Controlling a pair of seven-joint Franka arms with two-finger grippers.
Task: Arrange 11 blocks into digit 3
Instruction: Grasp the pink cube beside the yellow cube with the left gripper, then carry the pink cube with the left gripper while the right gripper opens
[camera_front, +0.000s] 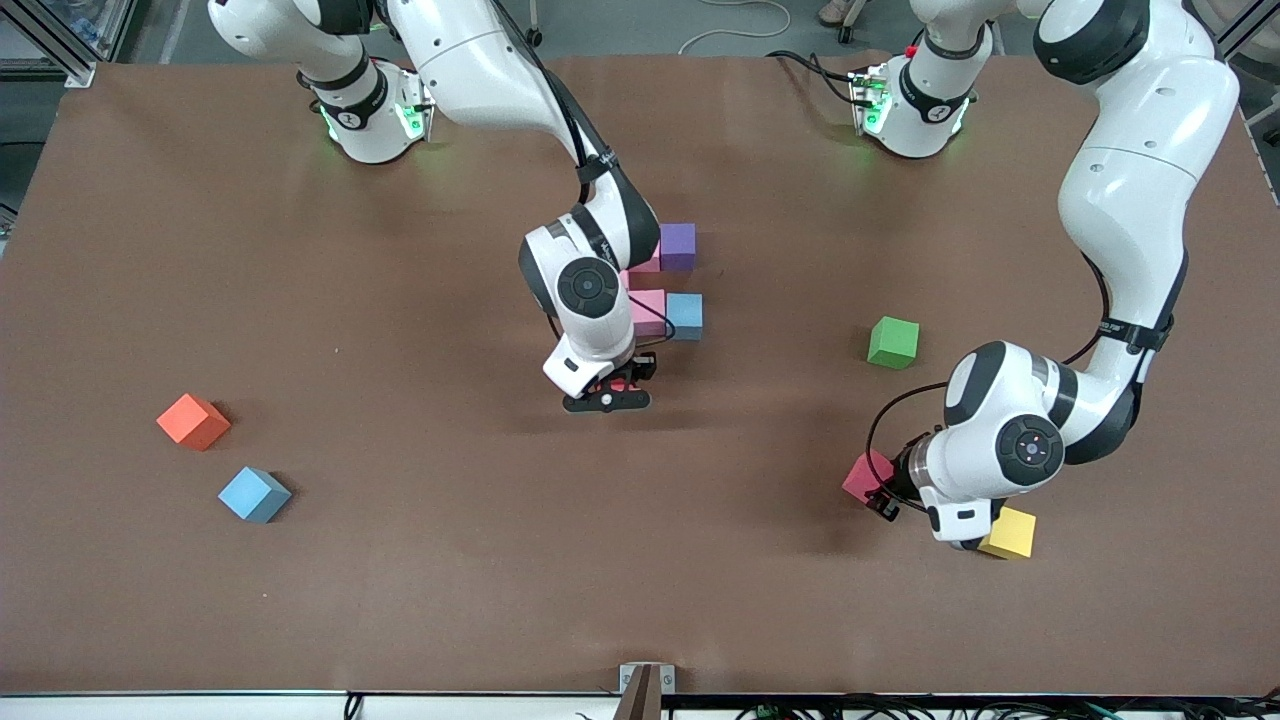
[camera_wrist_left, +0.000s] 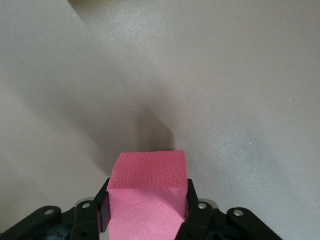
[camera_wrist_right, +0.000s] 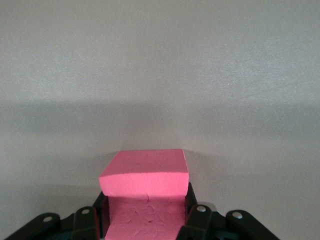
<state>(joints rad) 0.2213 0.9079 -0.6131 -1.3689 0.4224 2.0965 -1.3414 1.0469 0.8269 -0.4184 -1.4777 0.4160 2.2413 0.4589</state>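
Where the brown table (camera_front: 420, 560) lies nearest the front camera, a matte yellow cube (camera_front: 1012, 533) sits beside the left gripper (camera_front: 893, 492), clamped on a grainy red foam cube (camera_wrist_left: 147, 200). Farther from it, the right gripper (camera_front: 612, 392) pinches another red cube (camera_wrist_right: 145, 192); farther still, pink (camera_front: 650, 312), blue (camera_front: 686, 315) and purple (camera_front: 678, 245) cubes cluster, touching.

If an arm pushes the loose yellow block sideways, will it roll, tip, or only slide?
The yellow block will probably only slide: it is a cube lying flat on the table, so rolling is unlikely. Its matte surface may drag a little. It looks like light foam, so a high push might tip it.
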